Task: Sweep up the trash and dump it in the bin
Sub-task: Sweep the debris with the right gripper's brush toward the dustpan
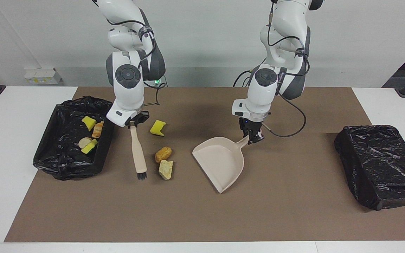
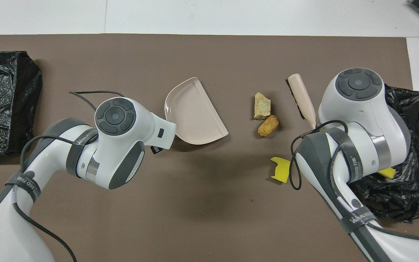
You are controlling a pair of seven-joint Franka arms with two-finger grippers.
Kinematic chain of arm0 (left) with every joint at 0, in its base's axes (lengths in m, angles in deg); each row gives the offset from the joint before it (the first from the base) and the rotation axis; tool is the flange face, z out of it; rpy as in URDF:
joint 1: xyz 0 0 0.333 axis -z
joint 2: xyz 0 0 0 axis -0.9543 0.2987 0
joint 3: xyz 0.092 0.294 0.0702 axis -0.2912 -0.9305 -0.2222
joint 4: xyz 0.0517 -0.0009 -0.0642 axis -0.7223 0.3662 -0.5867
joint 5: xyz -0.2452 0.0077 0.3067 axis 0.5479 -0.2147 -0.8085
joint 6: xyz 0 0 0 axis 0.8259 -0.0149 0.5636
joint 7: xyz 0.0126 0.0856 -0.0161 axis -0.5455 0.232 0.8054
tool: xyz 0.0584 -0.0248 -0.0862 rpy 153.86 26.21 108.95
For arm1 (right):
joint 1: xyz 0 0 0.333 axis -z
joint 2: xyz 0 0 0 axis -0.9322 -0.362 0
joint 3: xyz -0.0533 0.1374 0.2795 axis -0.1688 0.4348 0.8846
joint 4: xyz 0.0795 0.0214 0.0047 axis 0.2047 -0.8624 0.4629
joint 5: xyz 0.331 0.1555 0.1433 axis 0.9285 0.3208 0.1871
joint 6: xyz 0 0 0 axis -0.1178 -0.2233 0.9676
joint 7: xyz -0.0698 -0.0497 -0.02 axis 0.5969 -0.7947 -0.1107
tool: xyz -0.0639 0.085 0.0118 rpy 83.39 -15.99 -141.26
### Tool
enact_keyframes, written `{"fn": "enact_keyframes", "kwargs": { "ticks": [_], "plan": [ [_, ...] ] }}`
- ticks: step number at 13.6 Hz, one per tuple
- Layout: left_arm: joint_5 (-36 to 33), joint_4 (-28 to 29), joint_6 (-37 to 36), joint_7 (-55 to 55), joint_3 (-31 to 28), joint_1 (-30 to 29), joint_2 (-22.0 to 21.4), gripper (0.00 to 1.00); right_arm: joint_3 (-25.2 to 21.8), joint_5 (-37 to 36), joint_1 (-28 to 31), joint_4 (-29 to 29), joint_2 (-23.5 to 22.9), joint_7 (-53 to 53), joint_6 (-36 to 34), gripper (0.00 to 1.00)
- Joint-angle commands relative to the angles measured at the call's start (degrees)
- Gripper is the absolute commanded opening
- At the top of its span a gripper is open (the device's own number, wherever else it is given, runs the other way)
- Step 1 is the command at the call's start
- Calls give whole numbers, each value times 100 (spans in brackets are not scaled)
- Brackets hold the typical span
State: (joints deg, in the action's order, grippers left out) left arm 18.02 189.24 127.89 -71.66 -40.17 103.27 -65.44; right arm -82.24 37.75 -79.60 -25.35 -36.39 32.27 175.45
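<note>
My right gripper (image 1: 134, 122) is shut on the beige brush (image 1: 138, 151), whose black bristles are above the mat between the bin and two scraps. An orange-brown lump (image 1: 163, 154) and a beige stone chunk (image 1: 166, 169) lie together; a yellow sponge bit (image 1: 158, 128) lies nearer to the robots. My left gripper (image 1: 254, 136) is shut on the handle of the beige dustpan (image 1: 220, 161), its mouth facing the scraps. The black-lined bin (image 1: 65, 170) at the right arm's end holds several scraps (image 1: 89, 123). In the overhead view the brush (image 2: 301, 96), dustpan (image 2: 195, 112), stone (image 2: 262, 105), lump (image 2: 268, 126) and sponge (image 2: 280, 169) show; both grippers are hidden under the arms.
A second black-bagged box (image 1: 381, 165) stands at the left arm's end of the brown mat (image 1: 202, 218). White table shows around the mat. A black cable (image 1: 294, 130) hangs from the left arm close to the mat.
</note>
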Motion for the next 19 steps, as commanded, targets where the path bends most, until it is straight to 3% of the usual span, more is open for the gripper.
{"fn": "enact_keyframes", "kwargs": {
  "ticks": [1,5,8,13,19],
  "plan": [
    [-355,47,-171,-1388,37,-172,-109,0,53,-180,387,-23,-2,833,50,0],
    [-610,29,-171,-1807,45,-173,-82,0,62,-224,353,-233,-186,942,174,0],
    [-672,38,-136,-1799,54,-94,-38,0,79,-110,318,-409,-257,460,288,0],
    [-663,108,-171,-1764,63,90,-91,0,79,180,-112,-788,-406,134,727,0],
    [-663,170,-171,-1518,63,82,-117,0,79,1092,-543,-770,-441,-8,973,0]
  ]
}}
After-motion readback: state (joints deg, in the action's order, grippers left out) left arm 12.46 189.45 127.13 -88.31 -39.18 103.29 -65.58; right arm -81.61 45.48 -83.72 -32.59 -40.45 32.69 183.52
